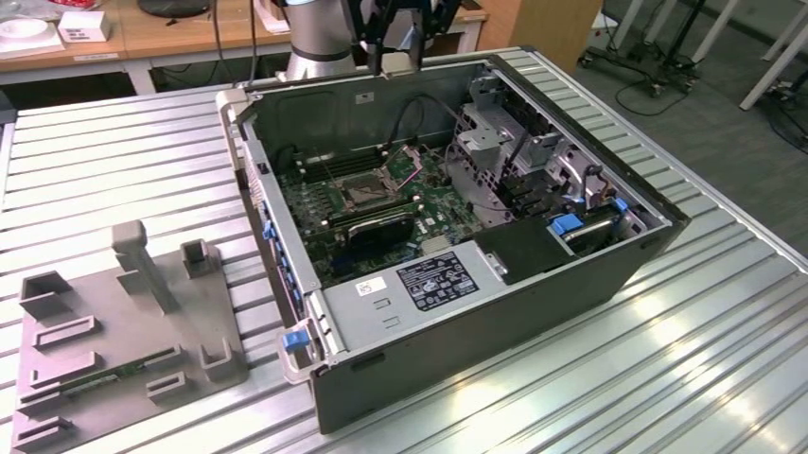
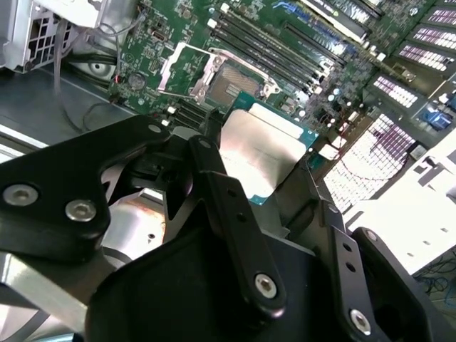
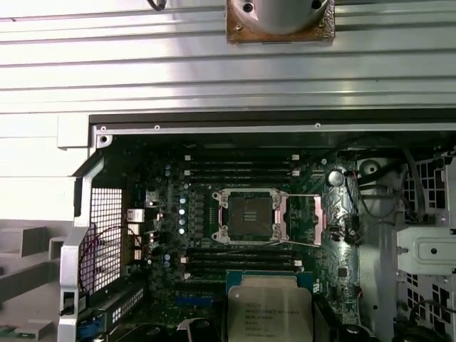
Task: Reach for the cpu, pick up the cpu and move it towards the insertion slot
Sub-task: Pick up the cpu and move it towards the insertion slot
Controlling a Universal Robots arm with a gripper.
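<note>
Gripping the cpu (image 2: 260,146) above the insertion slot (image 3: 251,212)

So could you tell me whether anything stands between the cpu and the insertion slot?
Nothing visible does. The gripper holds the cpu above the open computer case, and in both wrist views the insertion slot lies uncovered on the motherboard, its frame lifted clear.

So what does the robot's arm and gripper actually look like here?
The arm is a silver-grey tube with a pale blue band at its joint. The gripper has black, angular linkage fingers joined by silver bolts, mounted on a shiny metal body.
</note>
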